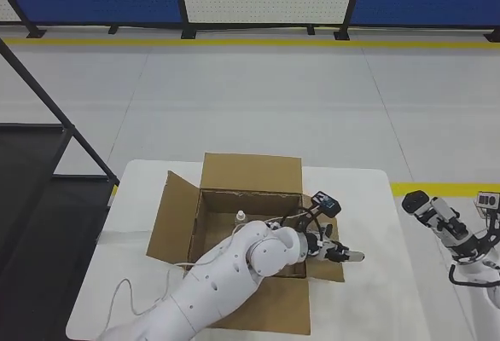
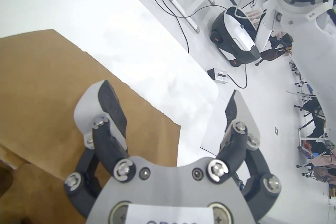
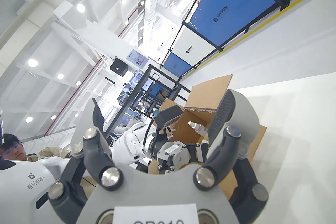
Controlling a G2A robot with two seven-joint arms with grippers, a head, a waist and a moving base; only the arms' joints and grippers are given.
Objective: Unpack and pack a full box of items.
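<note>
There is one cardboard box (image 1: 250,175). It is open, with its flaps folded outward, and it stands on the white surface (image 1: 369,205). Inside it I can count one small clear bottle (image 1: 240,219) with a white cap, near the far wall of the box. The arm hides much of the inside.

There are two end effectors. The left end effector (image 2: 170,93) is at the right side of the box, over the edge of the right flap (image 2: 52,78). Its two fingers are spread wide and nothing is between them. One finger (image 2: 113,104) is over the brown cardboard, and I cannot tell if it touches it. The right end effector (image 3: 162,101) is well apart from the box, beyond the right edge of the surface. It is also spread wide and it holds nothing.
</note>
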